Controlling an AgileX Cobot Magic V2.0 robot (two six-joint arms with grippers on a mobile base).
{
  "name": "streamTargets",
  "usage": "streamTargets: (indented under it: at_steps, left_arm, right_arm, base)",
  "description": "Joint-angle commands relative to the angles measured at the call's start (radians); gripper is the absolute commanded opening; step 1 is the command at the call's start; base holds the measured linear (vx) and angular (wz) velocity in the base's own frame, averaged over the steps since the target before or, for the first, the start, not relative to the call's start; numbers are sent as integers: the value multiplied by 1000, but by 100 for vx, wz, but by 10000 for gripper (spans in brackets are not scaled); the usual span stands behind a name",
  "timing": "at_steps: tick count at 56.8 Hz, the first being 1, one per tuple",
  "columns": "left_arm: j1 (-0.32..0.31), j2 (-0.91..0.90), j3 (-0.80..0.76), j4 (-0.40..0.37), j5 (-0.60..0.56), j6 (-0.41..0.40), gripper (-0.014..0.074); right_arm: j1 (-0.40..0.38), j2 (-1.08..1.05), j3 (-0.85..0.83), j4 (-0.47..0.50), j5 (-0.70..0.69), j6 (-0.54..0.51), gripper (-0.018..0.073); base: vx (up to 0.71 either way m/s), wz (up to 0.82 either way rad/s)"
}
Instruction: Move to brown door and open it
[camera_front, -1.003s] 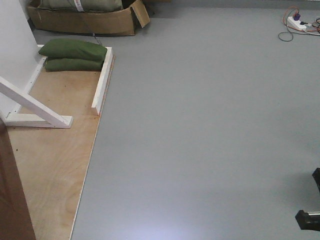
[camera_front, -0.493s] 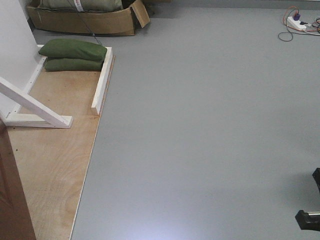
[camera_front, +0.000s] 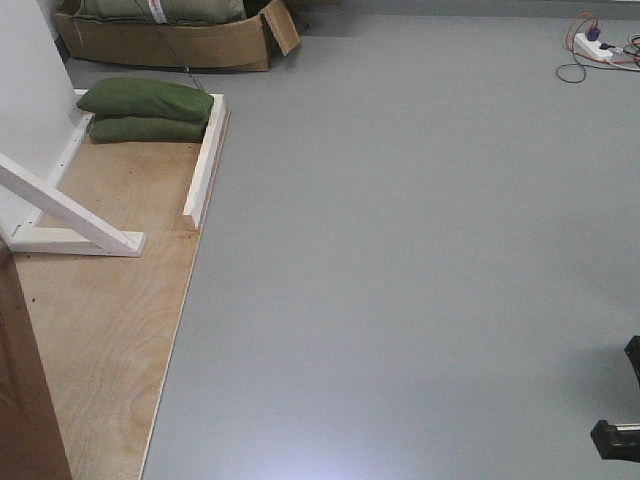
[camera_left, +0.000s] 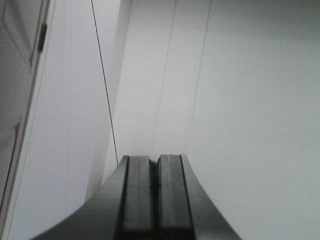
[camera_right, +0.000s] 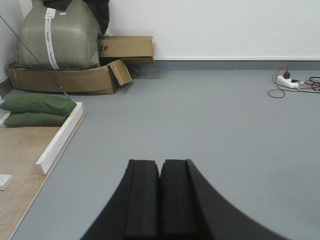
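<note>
At lower-left edge, glossy reddish-brown wooden door (camera_front: 20, 400) is showing (handle unseen); left pincer (camera_left: 155, 161) and right pincer (camera_right: 160, 164) are sitting closed, empty; approach, opening pending.

We see grey floor (camera_right: 210, 120) spreading ahead of right gripper (camera_right: 160, 165) jaws. Left of jaws: plywood sheet (camera_right: 20, 150) flat on floor, white wooden rail (camera_right: 60, 137) along its edge, two green bags (camera_right: 37, 107) stacked at its far end. Far ahead-left we note cardboard boxes (camera_right: 65, 80). Far ahead-right: white power strip (camera_right: 289, 80) with cables.
</note>
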Motion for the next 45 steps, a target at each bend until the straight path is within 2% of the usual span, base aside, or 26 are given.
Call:
streamTargets:
  at_steps: [1, 6, 10, 14, 16, 22, 26, 31, 35, 40, 45]
  left_arm:
    - [43, 81, -54, -141, -224, 0, -3]
    - [103, 144, -94, -331, -247, 48, -3]
    - [143, 177, -137, -488, -240, 139, -3]
    - [177, 196, -188, -655, -244, 276, -3]
    - [192, 201, -210, -728, -252, 371, -3]
    - [234, 202, -270, -917, -288, 590, -3]
    - [255, 201, -302, -1014, -313, 693, -3]
    - [266, 191, -334, -1077, -336, 785, -3]
    - [266, 184, -347, -1082, -378, 845, -3]
    - [266, 187, -353, -1091, -447, 872, -3]
    - [266, 216, -356, -1131, -512, 878, -3]
  right_arm:
    - [-1, -11, 5, -1, -82, -6, 0]
    - [-1, -11, 5, -1, -82, -6, 0]
    - [-1, -11, 5, -1, -82, -6, 0]
    - [-1, -11, 5, -1, -82, -6, 0]
    - [-1, -11, 5, -1, -82, -6, 0]
    - [-1, -11, 5, -1, -82, -6, 0]
    - [-1, -11, 5, -1, -82, -6, 0]
    - [-1, -11, 5, -1, -82, -6, 0]
    - [-1, -11, 5, -1, -82, -6, 0]
    - [-1, -11, 5, -1, -82, -6, 0]
    - [-1, -11, 5, -1, -82, -6, 0]
  base:
    - [0, 0]
    - [0, 0]
    - [0, 0]
    - [0, 0]
    - [0, 0]
    - [0, 0]
    - [0, 0]
    - [0, 0]
    - [0, 0]
    - [0, 0]
    - [0, 0]
